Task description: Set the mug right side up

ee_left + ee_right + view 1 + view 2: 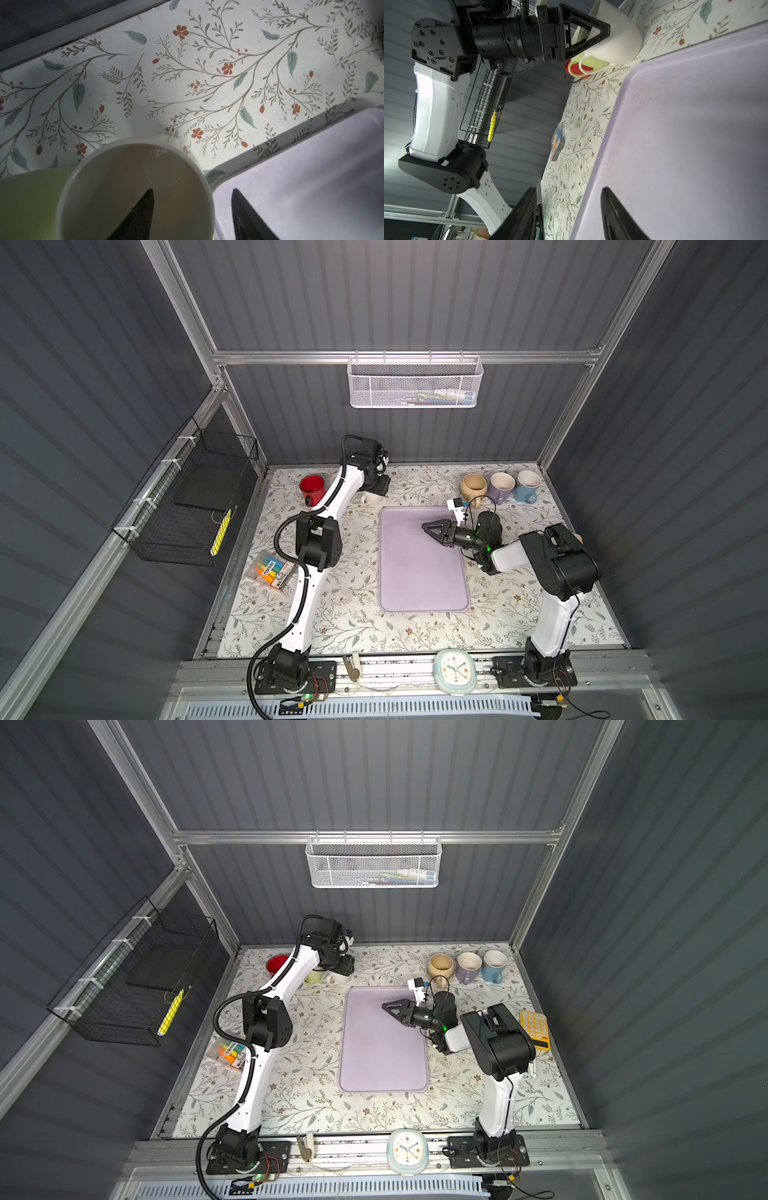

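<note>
Mug: the white mug (371,497) stands mouth up on the floral tabletop (353,614). It sits left of centre in the upper half of both top views, just off the upper left corner of the lilac tray (419,572).
Left gripper: the left gripper (192,190) is directly over the mug with its jaws apart. One finger is down inside the mouth and the other is outside, above the tray corner. The mug wall stands between them with a gap on the inner side, so nothing is clamped.
Obstruction: the left arm's wrist covers most of the mug in both top views; only its lower edge and handle show.
Near neighbours: a pale green mug (312,975) sits close against the white one on its left, though contact cannot be told. A red mug (311,487) stands further left.
Right gripper: the right gripper (432,531) lies sideways above the upper right part of the tray. Its fingers are spread with nothing between them.
Upper right: beige (473,485), lilac (500,486) and blue (528,485) mugs stand in a row, mouths up.
Outlying: a marker pack (272,568) lies at the left edge, and a yellow calculator (534,1029) lies at the right behind the right arm. A clock (454,670) sits on the front rail.
</note>
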